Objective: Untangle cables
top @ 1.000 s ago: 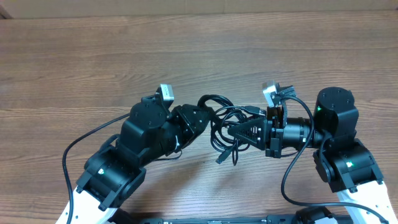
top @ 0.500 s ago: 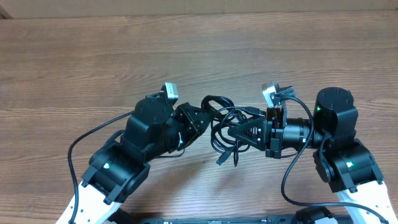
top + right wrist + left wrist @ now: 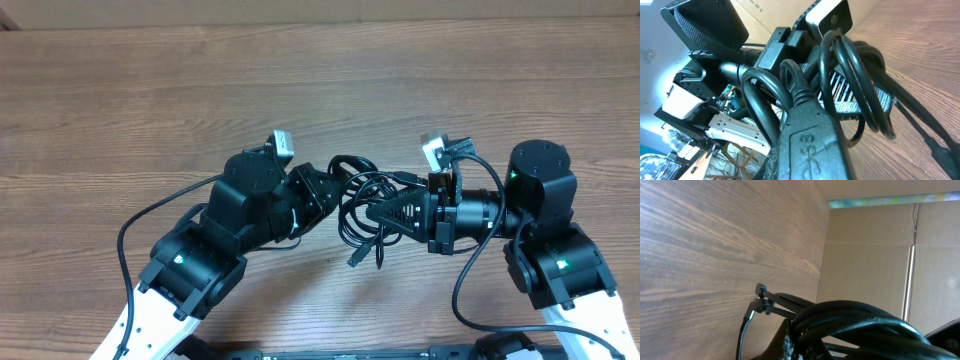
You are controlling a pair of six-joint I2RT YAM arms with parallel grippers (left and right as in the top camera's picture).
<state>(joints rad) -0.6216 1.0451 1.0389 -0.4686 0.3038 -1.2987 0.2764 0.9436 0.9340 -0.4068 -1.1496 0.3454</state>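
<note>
The cables [image 3: 358, 195] sit as one knotted bundle near the middle of the counter [image 3: 300, 80], caught between the two arms. The left tool [image 3: 325, 192] comes in from the left and meets the bundle's upper-left loops. The right tool [image 3: 378, 216] comes in from the right and meets its right side, so the two tips are close together with the tangle between them.

The left tool is drawn narrow. From its own wrist camera, thick black cords crowd the bottom of the picture right at its fingers, and it appears to be pinching them, though the contact itself is out of frame. A thinner strand runs out from that mass to a small plug [image 3: 761, 297] above the wood grain.

The right tool is also closed down tight, gripping the bundle. Its wrist view shows a large moulded plug [image 3: 807, 145] sitting hard against the camera, with loops curling up from it and draping over the ribbed finger of the other arm.

From overhead, one loose end [image 3: 353, 258] trails below the knot toward the near edge, and another plug [image 3: 408, 178] pokes out at the upper right, just beside the right arm's wrist.
</note>
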